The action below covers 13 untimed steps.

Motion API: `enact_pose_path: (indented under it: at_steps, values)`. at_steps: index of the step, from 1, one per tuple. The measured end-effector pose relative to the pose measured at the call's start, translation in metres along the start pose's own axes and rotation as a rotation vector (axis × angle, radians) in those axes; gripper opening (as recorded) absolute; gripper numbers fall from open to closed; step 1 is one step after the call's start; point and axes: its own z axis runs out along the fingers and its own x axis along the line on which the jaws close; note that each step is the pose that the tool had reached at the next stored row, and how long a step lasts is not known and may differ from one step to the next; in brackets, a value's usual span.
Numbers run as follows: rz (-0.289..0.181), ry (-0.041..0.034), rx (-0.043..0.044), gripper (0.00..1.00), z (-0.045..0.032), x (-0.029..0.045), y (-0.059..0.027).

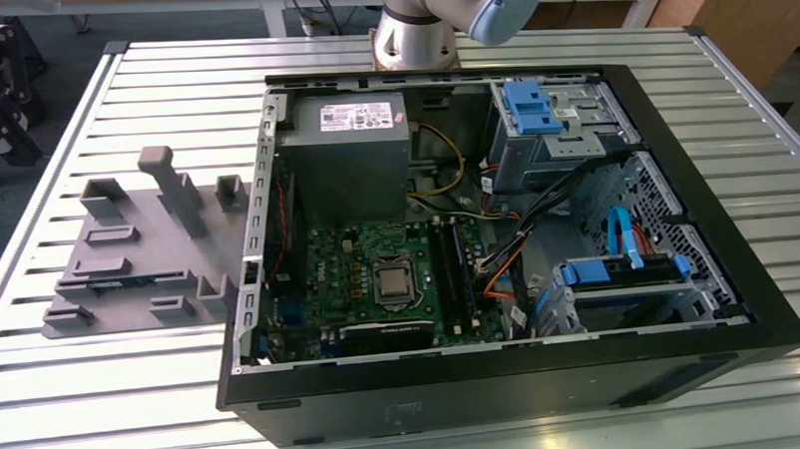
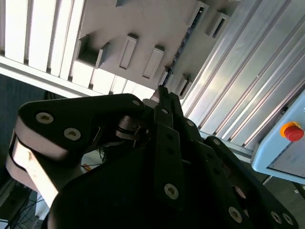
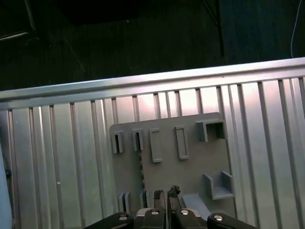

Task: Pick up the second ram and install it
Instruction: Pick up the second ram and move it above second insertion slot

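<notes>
Grey tray (image 3: 190, 171) with slotted second ram (image 3: 140, 169) below closed, empty end effector (image 3: 167, 193).

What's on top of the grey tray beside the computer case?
The grey tray carries raised blocks and holders, and the second ram sits on edge between holders. In the first wrist view the gripper covers part of the tray, hiding anything there.

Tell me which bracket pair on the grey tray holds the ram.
The pair beside the long rectangular frames holds the second ram; the edge pair holds nothing.
</notes>
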Motion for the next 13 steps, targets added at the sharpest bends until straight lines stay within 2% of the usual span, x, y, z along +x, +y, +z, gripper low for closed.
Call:
enact_pose_path:
  at_steps: [5,6,7,8,13]
  values:
    - [-0.01,-0.0006,0.0017,0.18,0.0033,0.0022,0.0031]
    - [-0.01,-0.0006,0.0018,0.24,0.0039,0.0024,0.0032]
    - [-0.01,-0.0005,0.0017,0.24,0.0045,0.0024,0.0033]
    - [-0.01,-0.0004,0.0016,0.31,0.0051,0.0025,0.0033]
    - [-0.011,-0.0005,0.0016,0.31,0.0114,0.0032,0.0032]
